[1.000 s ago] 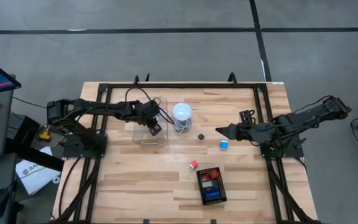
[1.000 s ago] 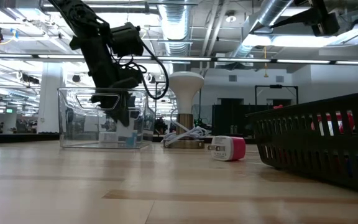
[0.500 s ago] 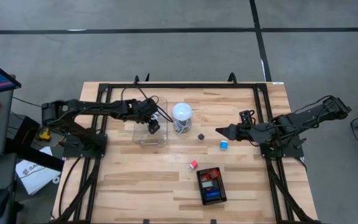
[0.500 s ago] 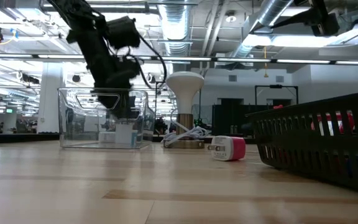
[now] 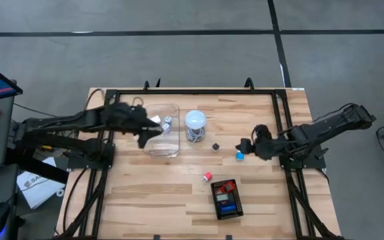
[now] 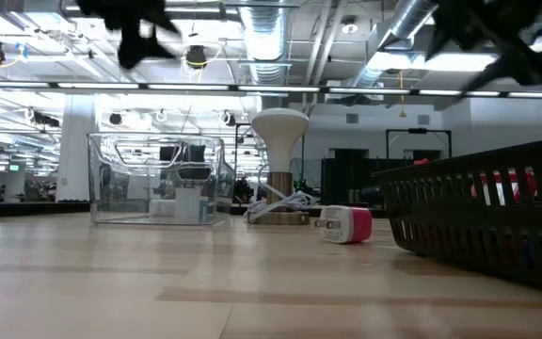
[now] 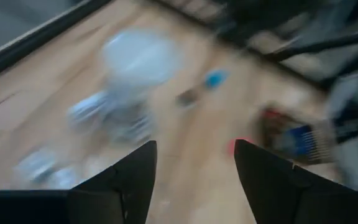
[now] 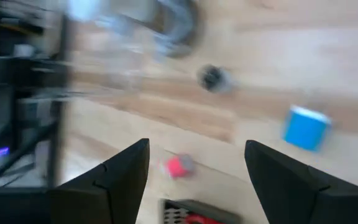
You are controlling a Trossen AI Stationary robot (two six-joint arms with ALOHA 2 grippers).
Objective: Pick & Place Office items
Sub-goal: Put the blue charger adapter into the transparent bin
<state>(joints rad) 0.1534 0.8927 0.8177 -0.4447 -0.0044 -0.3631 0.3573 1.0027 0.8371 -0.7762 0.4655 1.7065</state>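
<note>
Over the clear box's left wall in the high view, my left gripper hangs high and open; nothing sits between its fingers in the left wrist view. A small white and blue piece lies inside the clear box, on its floor. My right gripper is open and tipped down, high above a blue block that rests on the table. A small black piece and a red-pink piece lie loose. The black tray holds red and blue pieces.
A white domed lamp with a coiled cord stands right of the clear box. The tray's mesh wall fills the low view's right side. A black frame borders the table. Bare wood lies at the near left.
My left gripper has let go of the white piece inside the clear box, risen out of the box and drawn back toward the table's left edge, tipping up. The piece stays on the box floor. My right gripper has tipped downward and sunk a little over the blue block.
</note>
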